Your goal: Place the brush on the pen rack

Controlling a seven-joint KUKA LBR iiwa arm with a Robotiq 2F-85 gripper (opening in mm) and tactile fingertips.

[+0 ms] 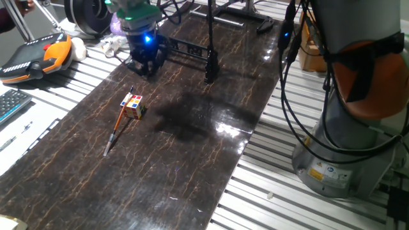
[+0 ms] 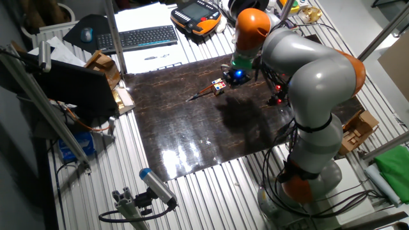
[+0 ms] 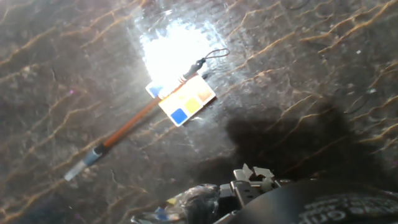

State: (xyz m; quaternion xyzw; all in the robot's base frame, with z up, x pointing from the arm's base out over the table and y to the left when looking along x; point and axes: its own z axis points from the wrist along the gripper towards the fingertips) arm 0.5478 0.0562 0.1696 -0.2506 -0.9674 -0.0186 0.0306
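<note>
Glossy dark marbled tabletop [image 1: 192,166], slim orange brush [image 1: 119,125] touching chequered cube [image 1: 133,106]; gripper [image 1: 144,64] empty, whether open or shut indiscernible.

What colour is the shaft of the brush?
Orange; the brush shows this best in the hand view.

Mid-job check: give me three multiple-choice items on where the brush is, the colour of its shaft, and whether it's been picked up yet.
1. The brush lies:
A) across the puzzle cube
B) on the pen rack
C) on the keyboard

2. Its shaft is:
A) green
B) orange
C) white

3. The brush is:
A) held by the end effector
B) leaning on the puzzle cube
C) standing upright

Answers:
1 A, the hand view shows it running across the cube's top.
2 B, orange between dark end and pale tip.
3 B, it leans on the cube, away from the end effector.
</note>
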